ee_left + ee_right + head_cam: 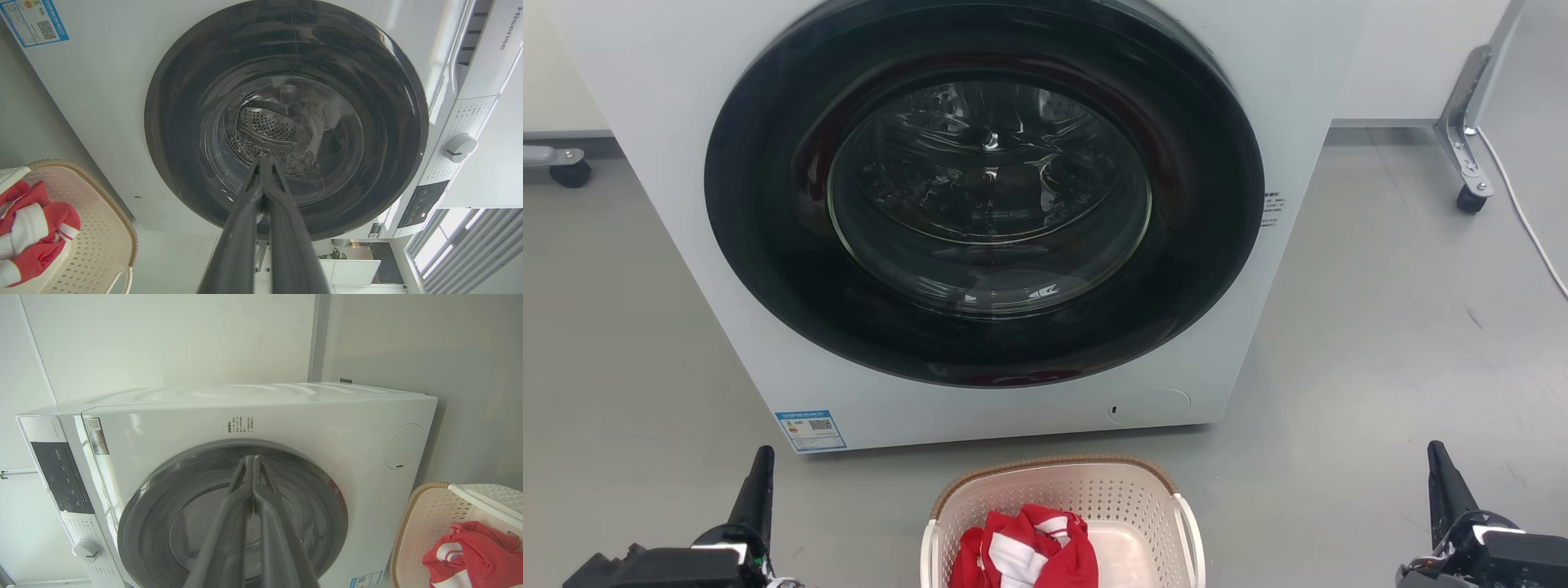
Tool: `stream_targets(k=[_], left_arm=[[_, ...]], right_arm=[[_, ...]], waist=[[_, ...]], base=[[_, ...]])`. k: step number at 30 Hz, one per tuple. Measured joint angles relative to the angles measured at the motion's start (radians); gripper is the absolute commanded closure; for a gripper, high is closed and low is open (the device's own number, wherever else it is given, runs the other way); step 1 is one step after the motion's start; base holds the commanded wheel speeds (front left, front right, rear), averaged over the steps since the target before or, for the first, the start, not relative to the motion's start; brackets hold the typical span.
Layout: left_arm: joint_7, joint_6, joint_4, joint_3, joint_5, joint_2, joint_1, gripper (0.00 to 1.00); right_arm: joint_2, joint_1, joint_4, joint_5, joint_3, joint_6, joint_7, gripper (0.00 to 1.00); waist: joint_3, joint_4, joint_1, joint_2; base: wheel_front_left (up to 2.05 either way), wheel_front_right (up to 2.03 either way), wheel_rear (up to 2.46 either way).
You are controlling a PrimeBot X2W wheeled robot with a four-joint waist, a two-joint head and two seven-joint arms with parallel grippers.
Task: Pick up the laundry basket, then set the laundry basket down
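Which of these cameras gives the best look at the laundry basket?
The head view: the laundry basket sits centred, seen from above, with its brown rim, both white handles and the red-and-white cloth inside, though its near end is cut off. Each wrist view catches part of the laundry basket at a side edge.

Your left gripper [263, 161] points at the washing machine door [196, 122], fingers pressed together; the laundry basket [102, 228] sits lower left, red-and-white cloth [49, 220] inside.
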Motion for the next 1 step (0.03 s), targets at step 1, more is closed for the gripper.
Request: stream_targets(k=[1], left_arm=[[0.0, 0.0, 0.0, 0.0, 0.0, 0.0, 0.0, 1.0]], right_arm=[[0.0, 0.0, 0.0, 0.0, 0.0, 0.0, 0.0, 1.0]], waist=[[0.0, 0.0, 0.0, 0.0]], base=[[0.0, 0.0, 0.0]])
